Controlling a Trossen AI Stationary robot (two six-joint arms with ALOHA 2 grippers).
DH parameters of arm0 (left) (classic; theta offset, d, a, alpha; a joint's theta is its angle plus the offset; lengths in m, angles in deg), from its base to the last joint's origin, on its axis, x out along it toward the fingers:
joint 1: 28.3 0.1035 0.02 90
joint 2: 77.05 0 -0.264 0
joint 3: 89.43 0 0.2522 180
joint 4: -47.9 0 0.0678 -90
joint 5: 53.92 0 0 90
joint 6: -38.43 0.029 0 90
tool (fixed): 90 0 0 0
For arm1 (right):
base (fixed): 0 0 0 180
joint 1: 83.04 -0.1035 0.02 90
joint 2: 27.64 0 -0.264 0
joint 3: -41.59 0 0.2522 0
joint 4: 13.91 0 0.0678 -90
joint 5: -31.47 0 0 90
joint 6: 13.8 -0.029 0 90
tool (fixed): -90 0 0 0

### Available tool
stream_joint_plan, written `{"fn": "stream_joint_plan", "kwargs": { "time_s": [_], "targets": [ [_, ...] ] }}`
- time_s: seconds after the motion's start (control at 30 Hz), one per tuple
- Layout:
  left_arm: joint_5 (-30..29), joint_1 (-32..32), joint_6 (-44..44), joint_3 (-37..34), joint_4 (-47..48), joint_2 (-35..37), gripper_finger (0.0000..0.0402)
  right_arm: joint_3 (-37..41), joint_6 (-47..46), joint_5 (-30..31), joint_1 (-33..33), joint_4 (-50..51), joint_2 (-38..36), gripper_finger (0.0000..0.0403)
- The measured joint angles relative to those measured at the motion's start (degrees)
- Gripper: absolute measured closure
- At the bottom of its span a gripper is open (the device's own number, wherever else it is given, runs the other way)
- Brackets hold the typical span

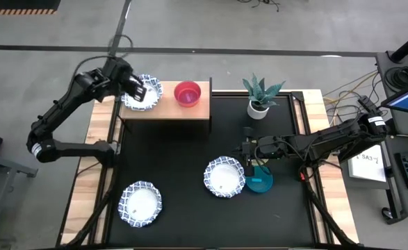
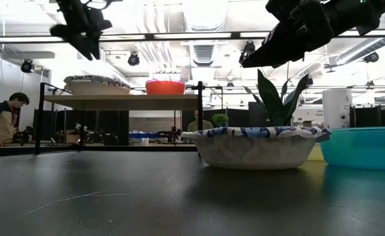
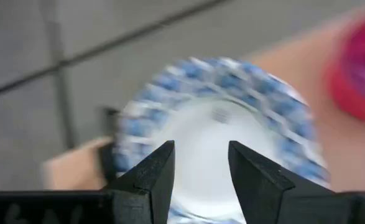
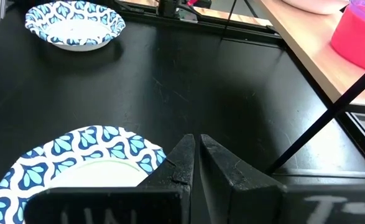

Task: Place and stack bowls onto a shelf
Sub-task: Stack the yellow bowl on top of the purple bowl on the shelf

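The shelf (image 1: 183,110) stood in the upper left-centre of the high view, at the top edge of the black mat (image 1: 190,173) on the bench (image 1: 92,139). A blue-rimmed bowl (image 1: 142,93) sat at the shelf's left end, and a red bowl (image 1: 188,93) sat toward its right end, apart from the first. The left gripper (image 1: 138,89) was above the blue-rimmed bowl, jaws apart and holding nothing; the low view showed it raised clear of the bowl.

Two further blue-rimmed bowls lay on the mat: one (image 1: 224,176) at lower centre, the other (image 1: 140,204) at lower left. A teal bowl (image 1: 260,182) sat just beside the centre bowl on its right. The right gripper (image 1: 249,167) hung over the gap between these two, raised off the mat, jaws together and empty.

A potted plant (image 1: 260,97) stood on the mat at upper right-centre of the high view, right of the shelf.
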Motion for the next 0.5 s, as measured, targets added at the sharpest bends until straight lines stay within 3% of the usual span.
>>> {"fn": "stream_joint_plan", "kwargs": {
  "time_s": [0.1, 0.23, 0.5],
  "targets": [
    [4.32, -2.51, -0.82, -4.32, -1.85, 0.85, 0.0275, 0.00, -0.24, 0.00, -0.02, 0.00, 0.00, 0.0390],
    [4.55, -8.29, -4.15, -11.72, -4.81, 3.64, 0.0282, 0.00, -0.89, 0.00, -0.02, 0.00, 0.00, 0.0390],
    [5.09, -28.33, -15.67, -19.63, -13.02, 10.98, 0.0290, 0.00, -3.08, 0.04, -0.01, -0.56, -0.02, 0.0390]
  ]
}}
